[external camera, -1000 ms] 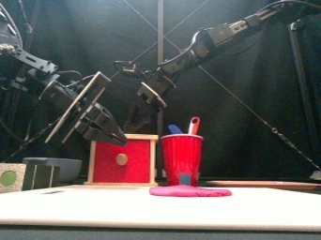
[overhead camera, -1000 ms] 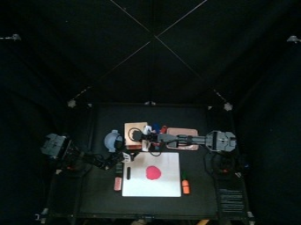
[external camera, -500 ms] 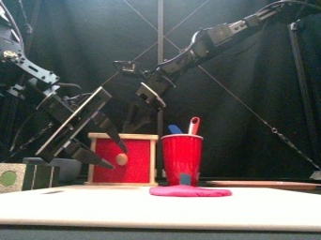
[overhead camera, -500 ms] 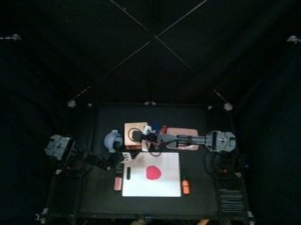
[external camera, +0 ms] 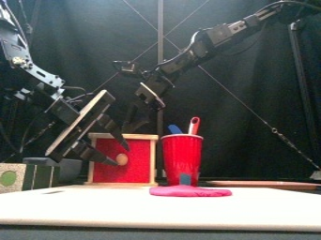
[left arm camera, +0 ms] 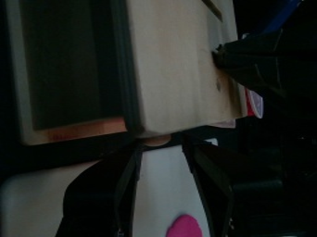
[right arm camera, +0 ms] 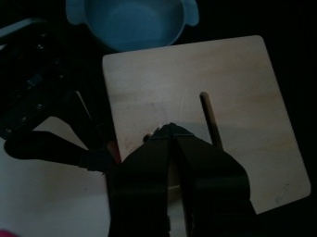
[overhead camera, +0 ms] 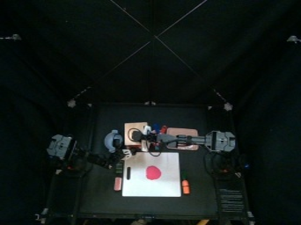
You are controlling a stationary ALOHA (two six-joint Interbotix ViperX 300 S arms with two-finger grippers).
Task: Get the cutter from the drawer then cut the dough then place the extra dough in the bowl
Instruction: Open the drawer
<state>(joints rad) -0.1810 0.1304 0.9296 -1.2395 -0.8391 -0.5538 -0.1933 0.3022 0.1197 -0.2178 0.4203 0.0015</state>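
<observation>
On the table (overhead camera: 94, 198), left end effector (left arm camera: 158, 153) hovers at the wooden box (external camera: 141, 169).

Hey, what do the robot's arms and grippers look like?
Both arms are black and jointed, with dark cables looped along them. The left gripper and right gripper each end in two slim dark jaws, grey on their outer faces.

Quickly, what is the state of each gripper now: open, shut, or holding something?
Left gripper: open, empty, near the red drawer front of the pale wooden box.
Right gripper: shut, holding nothing, over that box.
</observation>
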